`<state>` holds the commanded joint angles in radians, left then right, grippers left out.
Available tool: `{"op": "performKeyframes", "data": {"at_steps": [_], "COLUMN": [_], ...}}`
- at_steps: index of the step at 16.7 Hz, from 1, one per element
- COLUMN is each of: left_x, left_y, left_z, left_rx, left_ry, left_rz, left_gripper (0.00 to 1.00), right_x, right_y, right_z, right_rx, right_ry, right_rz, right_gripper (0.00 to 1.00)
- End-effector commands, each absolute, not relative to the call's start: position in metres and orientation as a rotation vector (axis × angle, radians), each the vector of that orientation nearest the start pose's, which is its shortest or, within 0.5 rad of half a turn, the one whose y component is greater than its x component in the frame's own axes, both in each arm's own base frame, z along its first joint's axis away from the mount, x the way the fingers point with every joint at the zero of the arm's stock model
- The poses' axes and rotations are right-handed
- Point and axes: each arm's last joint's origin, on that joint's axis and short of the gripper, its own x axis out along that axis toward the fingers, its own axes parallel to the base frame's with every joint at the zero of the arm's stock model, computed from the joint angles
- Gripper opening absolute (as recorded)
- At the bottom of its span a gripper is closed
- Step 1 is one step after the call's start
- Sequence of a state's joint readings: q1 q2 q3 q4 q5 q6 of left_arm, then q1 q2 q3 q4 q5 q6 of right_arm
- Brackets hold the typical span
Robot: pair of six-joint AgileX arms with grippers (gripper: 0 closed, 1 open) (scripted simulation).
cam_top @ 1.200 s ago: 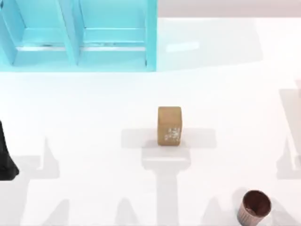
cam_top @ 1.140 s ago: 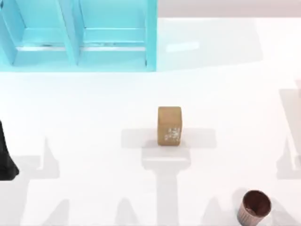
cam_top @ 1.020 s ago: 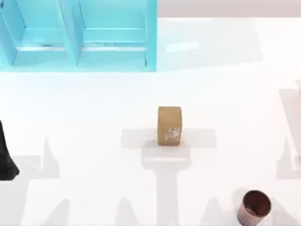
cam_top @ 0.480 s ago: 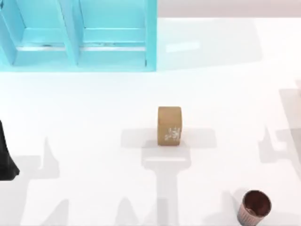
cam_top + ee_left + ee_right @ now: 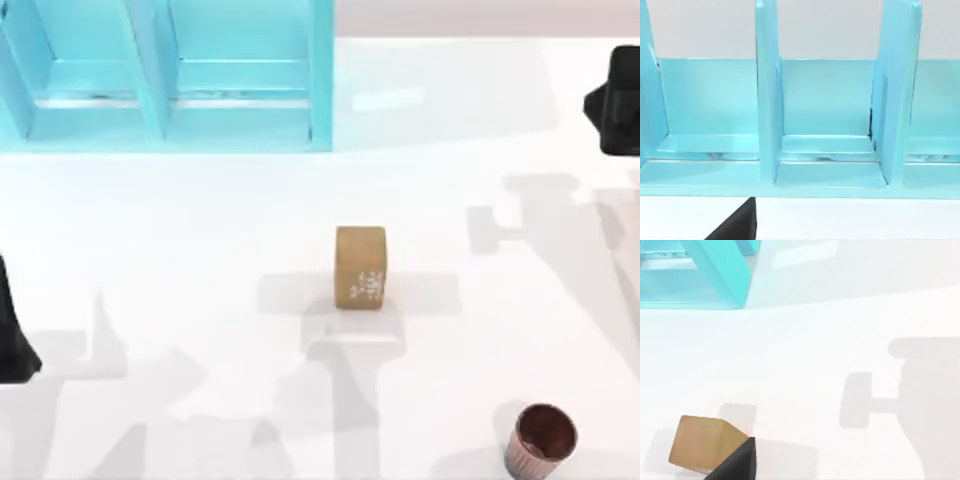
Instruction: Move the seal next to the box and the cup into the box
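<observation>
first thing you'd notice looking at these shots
The big turquoise box with upright dividers fills the table's far left corner. The tan seal stands alone at the table's centre, and the small ribbed cup sits near the front right edge. The right arm shows at the far right edge.

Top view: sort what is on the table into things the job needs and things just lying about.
Needed for the job:
- seal, upright mid-table
- cup, near the table's right front
- box, turquoise, at the back left

Just lying about:
- nothing besides the white table itself
</observation>
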<state>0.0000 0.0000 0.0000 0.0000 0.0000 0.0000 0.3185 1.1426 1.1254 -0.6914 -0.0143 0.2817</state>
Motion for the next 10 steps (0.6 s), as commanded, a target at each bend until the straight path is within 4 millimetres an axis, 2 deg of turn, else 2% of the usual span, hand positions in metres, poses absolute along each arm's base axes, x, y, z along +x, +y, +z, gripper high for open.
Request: {"op": "performKeyframes", "data": {"at_steps": [2, 5, 8, 10], "left_x": [0.106, 0.106, 0.106, 0.106], "left_y": [-0.001, -0.001, -0.001, -0.001], "left_z": [0.16, 0.16, 0.16, 0.16], "left_rx": [0.0, 0.0, 0.0, 0.0], "left_ry": [0.0, 0.0, 0.0, 0.0], "left_rz": [0.0, 0.0, 0.0, 0.0], "left_gripper": [1.0, 1.0, 1.0, 1.0], "right_x": [0.257, 0.302, 0.336, 0.351], "right_y": [0.103, 0.15, 0.198, 0.228], "right_z": [0.337, 0.329, 0.304, 0.281], "right_rx": [0.162, 0.156, 0.129, 0.103], "right_ry": [0.874, 1.07, 1.248, 1.35], "right_rz": [0.219, 0.196, 0.152, 0.115], "right_gripper": [1.0, 1.0, 1.0, 1.0]}}
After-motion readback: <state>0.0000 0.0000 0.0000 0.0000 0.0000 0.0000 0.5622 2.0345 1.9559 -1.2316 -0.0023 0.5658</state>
